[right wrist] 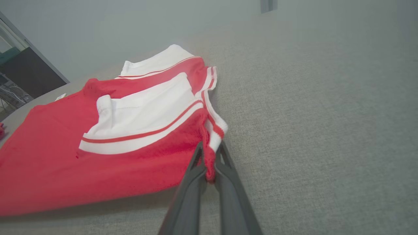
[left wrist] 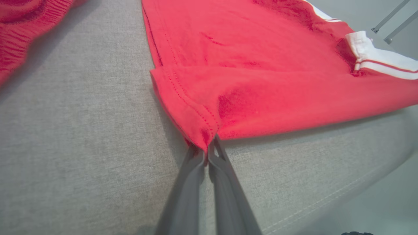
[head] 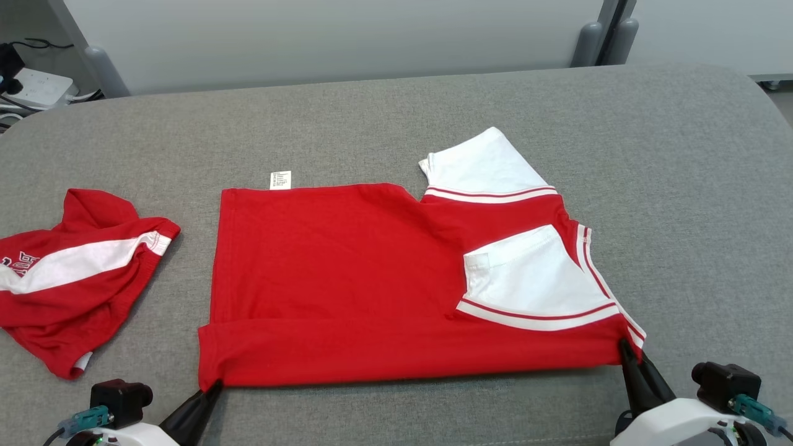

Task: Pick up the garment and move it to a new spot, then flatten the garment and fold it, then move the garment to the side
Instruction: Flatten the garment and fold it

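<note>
step: folding | garment lay spread just beside crumpled red piece | left gripper clamped on corner nearest that piece, right gripper on corner farthest | next, likely: release both corners

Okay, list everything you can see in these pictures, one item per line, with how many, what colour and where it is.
T-shirt: one, red with white sleeves and trim, middle of the surface, near edge folded over
label: one, white, sticking out at the T-shirt's far edge
crumpled garment: one, red with a white band, left side, apart from the T-shirt
padded surface: one, grey fabric, under both garments
power strip: one, white, beyond the far left corner
left gripper: one, dark fingers, shut on the T-shirt's near left corner
right gripper: one, dark fingers, shut on the T-shirt's near right corner
</note>
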Robot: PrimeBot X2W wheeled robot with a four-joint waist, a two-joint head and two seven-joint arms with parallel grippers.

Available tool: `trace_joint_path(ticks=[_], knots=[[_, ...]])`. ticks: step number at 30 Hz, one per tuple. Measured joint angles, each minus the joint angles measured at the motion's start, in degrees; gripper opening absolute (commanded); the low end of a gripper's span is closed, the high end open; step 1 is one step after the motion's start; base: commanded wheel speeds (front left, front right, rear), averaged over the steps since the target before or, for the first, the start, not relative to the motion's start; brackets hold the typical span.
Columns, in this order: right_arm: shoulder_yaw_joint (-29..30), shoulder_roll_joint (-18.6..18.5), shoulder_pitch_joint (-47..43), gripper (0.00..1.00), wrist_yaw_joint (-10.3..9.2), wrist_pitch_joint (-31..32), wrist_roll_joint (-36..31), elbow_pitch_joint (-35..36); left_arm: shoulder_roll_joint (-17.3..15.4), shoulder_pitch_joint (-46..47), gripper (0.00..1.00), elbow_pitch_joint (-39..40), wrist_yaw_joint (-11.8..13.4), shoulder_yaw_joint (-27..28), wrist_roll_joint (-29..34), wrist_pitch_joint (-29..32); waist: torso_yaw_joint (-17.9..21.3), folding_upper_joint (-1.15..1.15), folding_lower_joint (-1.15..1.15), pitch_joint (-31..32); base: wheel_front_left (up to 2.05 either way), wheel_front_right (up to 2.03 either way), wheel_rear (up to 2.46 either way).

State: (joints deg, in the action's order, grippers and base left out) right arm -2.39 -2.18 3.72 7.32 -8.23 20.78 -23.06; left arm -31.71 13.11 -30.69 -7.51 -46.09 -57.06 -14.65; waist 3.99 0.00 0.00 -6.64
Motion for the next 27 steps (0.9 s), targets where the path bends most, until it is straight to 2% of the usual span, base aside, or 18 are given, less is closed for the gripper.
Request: trace_joint_path(ticks=[2, 3, 4, 5, 6, 11, 14, 22, 27], knots=[[0.0, 0.0, -0.8, 0.0, 0.0, 0.0, 0.4, 0.0, 0.0, 0.0, 0.0, -0.5, 0.0, -0.3, 0.0, 0.0, 0.0, 0.0, 0.0, -0.3, 0.0, 0.0, 0.0], [0.0, 0.1, -1.0, 0.22, 0.01, 0.0, 0.5, 0.0, 0.0, 0.0, 0.0, -0.6, 0.0, -0.5, 0.0, 0.0, 0.0, 0.0, 0.0, -0.4, 0.0, 0.0, 0.0], [0.3, 0.2, -1.1, 0.59, 0.01, -0.1, 0.6, -0.2, 0.0, 0.0, 0.18, -0.6, 0.0, -0.8, 0.0, 0.0, 0.0, 0.0, 0.0, -0.6, 0.0, 0.0, 0.0], [0.6, 0.2, -1.0, 1.0, 0.01, -0.5, 0.6, -0.4, 0.0, 0.0, 0.5, -0.6, 0.0, -1.0, 0.0, 0.0, -0.1, 0.0, 0.0, -0.8, 0.0, 0.0, 0.0], [1.1, 0.1, -1.0, 1.0, 0.0, -0.9, 0.3, -0.7, 0.0, 0.0, 1.0, -0.6, 0.0, -1.1, -0.1, 0.0, -0.2, 0.0, 0.0, -1.1, 0.0, 0.0, 0.0], [4.0, 0.0, -0.4, 1.0, -0.02, -2.5, -2.6, -1.8, -0.2, 0.0, 1.0, -1.4, 0.0, -1.3, -0.5, 0.0, -0.7, 0.0, 0.0, -1.6, 0.0, 0.0, 0.0], [6.4, 0.0, 0.8, 1.0, -0.02, -3.1, -5.9, -1.1, -0.3, 0.1, 1.0, -1.6, 0.0, 1.2, 1.2, 0.0, -1.2, 0.0, 0.0, -1.7, 0.0, 0.0, 0.0], [7.7, -0.1, 6.8, 1.0, -0.02, -4.0, -11.4, 3.5, 1.9, 0.4, 1.0, 1.7, 0.0, 14.4, 12.2, 0.0, -2.2, 0.0, 0.0, -2.0, 0.0, 0.0, 0.0], [7.2, -0.1, 10.7, 1.0, -0.02, -4.0, -13.0, 4.3, 3.6, 0.6, 1.0, 5.0, 0.0, 19.5, 16.1, 0.0, -2.1, 0.0, 0.0, -3.5, 0.0, 0.0, 0.0]])
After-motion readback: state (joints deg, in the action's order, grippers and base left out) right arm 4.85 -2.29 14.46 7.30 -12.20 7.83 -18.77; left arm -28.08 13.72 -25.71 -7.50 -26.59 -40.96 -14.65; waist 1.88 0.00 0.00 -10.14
